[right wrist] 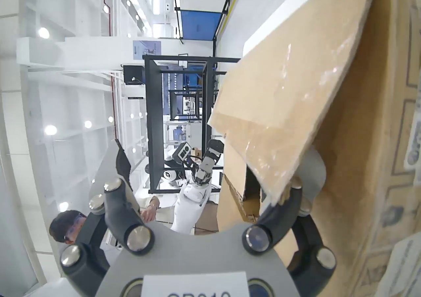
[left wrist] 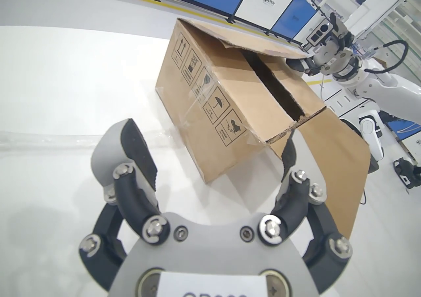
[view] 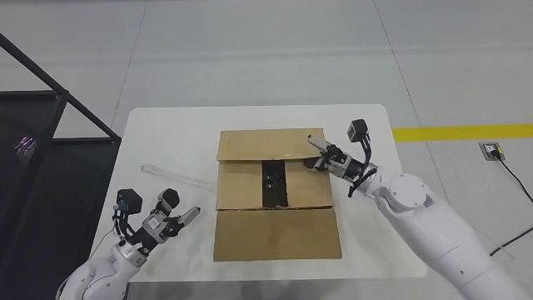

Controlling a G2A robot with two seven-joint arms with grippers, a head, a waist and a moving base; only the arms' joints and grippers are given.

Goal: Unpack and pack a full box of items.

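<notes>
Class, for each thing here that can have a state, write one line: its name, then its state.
cardboard box: partly open, near flap folded out, dark gap showing on top
left gripper: open, empty, above the table
right gripper: open, one finger under a box flap
clear strip: lying loose on the table

Inner flaps [view: 240, 187] half-cover the box [left wrist: 197, 91] — narrow gap [view: 273, 183].
</notes>
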